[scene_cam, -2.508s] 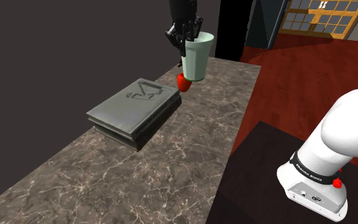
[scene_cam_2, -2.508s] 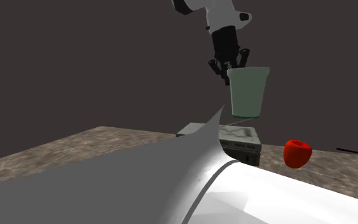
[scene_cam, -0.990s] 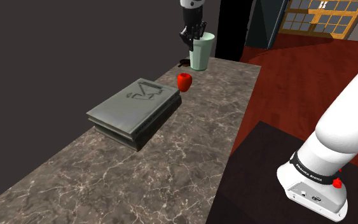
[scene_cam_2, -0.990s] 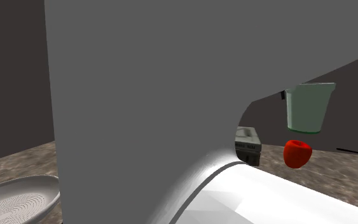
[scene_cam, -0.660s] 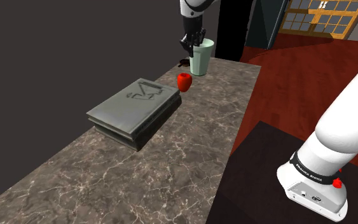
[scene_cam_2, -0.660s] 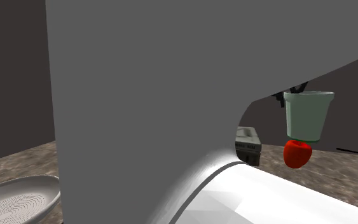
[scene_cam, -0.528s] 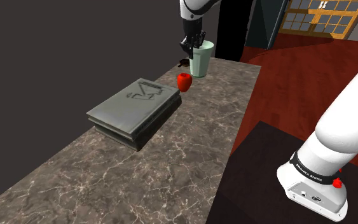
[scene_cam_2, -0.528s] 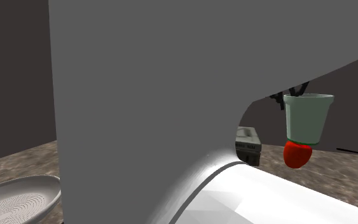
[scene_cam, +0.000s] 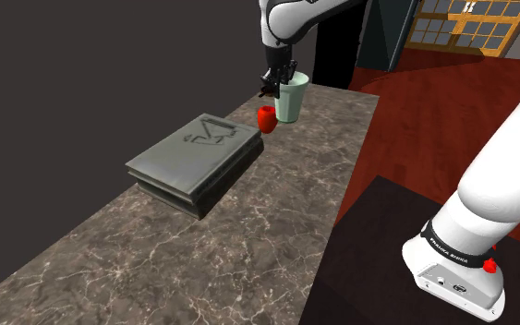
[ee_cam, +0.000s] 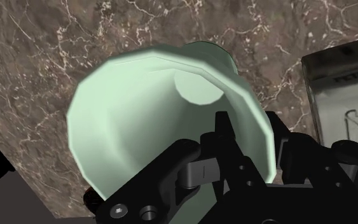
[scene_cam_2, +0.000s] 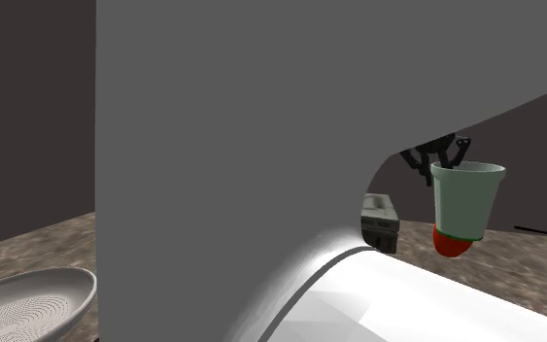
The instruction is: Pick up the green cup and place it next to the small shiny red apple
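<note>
The tabletop [scene_cam: 248, 240] is brown stone with pale veins, long and narrow. The white arm [scene_cam: 290, 18] reaches down over its far end. A grey, flat, book-like block [scene_cam: 196, 159] with a raised emblem lies mid-tabletop. In the second exterior view a white perforated bowl [scene_cam_2: 28, 301] sits at the lower left. The pale green cup [scene_cam: 291, 100] is held upright at the far end, mouth up, long axis vertical, tapering to a narrower base. Its faceted inside shows bare wall down to a round floor [ee_cam: 196, 86]. The jaws pinch its rim wall, one finger [ee_cam: 225, 137] inside and the other outside. The base is still a little above the stone. The small glossy red apple [scene_cam: 266, 118] sits just beside the cup, on the shoulder view's left; in the second exterior view the cup [scene_cam_2: 465, 199] overlaps the apple [scene_cam_2: 453, 245].
</note>
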